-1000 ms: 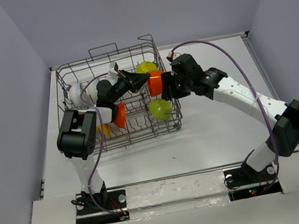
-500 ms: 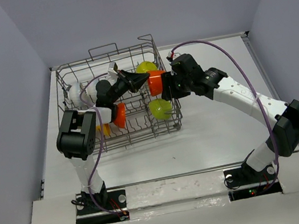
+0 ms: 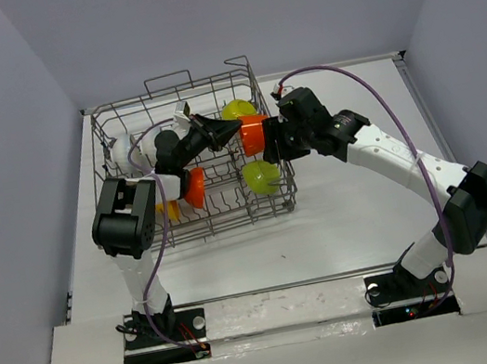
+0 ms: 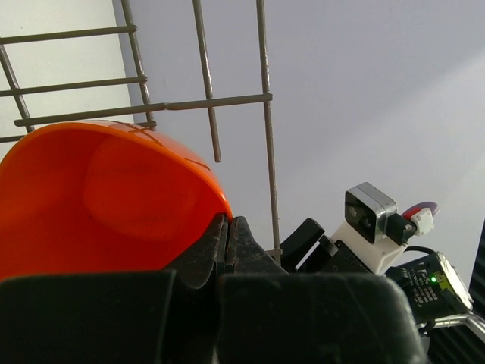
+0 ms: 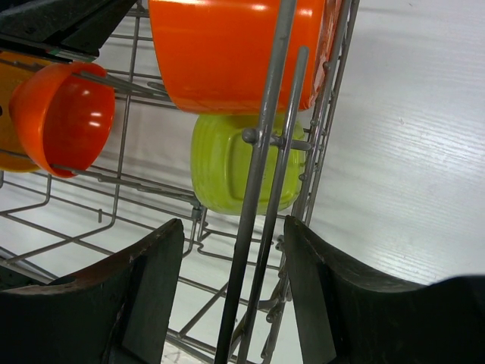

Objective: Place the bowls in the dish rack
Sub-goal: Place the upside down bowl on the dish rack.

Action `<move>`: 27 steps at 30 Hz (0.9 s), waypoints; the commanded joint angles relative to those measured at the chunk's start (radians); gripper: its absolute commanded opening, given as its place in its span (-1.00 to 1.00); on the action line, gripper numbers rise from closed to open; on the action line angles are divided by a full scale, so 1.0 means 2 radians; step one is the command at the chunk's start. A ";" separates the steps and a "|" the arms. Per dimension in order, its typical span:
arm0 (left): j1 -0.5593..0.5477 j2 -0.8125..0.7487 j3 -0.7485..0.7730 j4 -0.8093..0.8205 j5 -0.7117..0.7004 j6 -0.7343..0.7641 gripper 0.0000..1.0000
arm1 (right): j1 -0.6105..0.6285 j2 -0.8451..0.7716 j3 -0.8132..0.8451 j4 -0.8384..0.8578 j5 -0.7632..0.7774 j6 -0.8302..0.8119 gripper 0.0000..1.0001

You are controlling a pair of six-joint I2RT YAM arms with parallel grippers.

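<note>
Orange bowl [image 4: 106,197] in rack [image 5: 258,163], L fingers [image 4: 203,258] closed, touching rim.

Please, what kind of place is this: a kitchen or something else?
Probably a robot test booth, not a kitchen: plain grey walls enclose a white table, two robot arms are bolted at its near edge, working on a dish rack.

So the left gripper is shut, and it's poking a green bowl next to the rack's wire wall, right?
Not quite. The bowl is orange, not green. The left wrist view shows the shut left gripper with its tips at the rim of an orange bowl, next to the wire wall of the rack.
</note>
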 commanded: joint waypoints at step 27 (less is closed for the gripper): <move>0.016 0.022 0.025 0.301 0.027 0.042 -1.00 | 0.004 0.018 0.028 0.010 -0.002 -0.007 0.22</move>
